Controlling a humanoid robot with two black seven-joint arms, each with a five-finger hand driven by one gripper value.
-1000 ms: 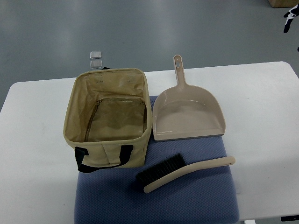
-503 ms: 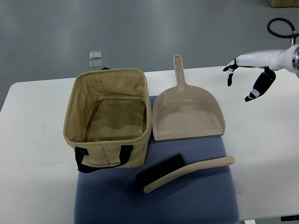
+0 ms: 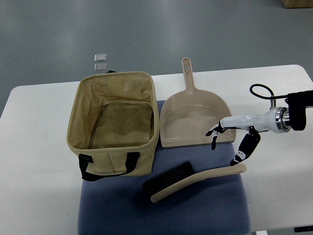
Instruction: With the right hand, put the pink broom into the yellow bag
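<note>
Since half a second ago my right hand (image 3: pixel 230 139) has come down and inward from above the table's far right side, and it now hangs over the near right corner of the dustpan (image 3: pixel 196 117), just above the handle end of the broom (image 3: pixel 193 180). Its fingers (image 3: pixel 213 138) are spread and pointing downward, holding nothing; the dark thumb tip sits close to the broom's handle tip, though I cannot tell whether it touches. Nothing else has shifted. What the task calls pink reads on my feed as a pale beige-pink: a long, gently curved plastic handle running from lower left up to the right, with a block of black bristles along its upper left part. It lies flat on the blue mat (image 3: pixel 161 205), in front of the dustpan and to the right of the yellow bag (image 3: pixel 113 122), apart from both. That bag is a tan-yellow fabric box, open at the top, with black carry straps on its near side, and it stands partly on the mat and partly on the white table (image 3: pixel 39 161). Matching the broom in colour, the dustpan lies with its handle pointing away from me. My left arm does not show on this camera.
</note>
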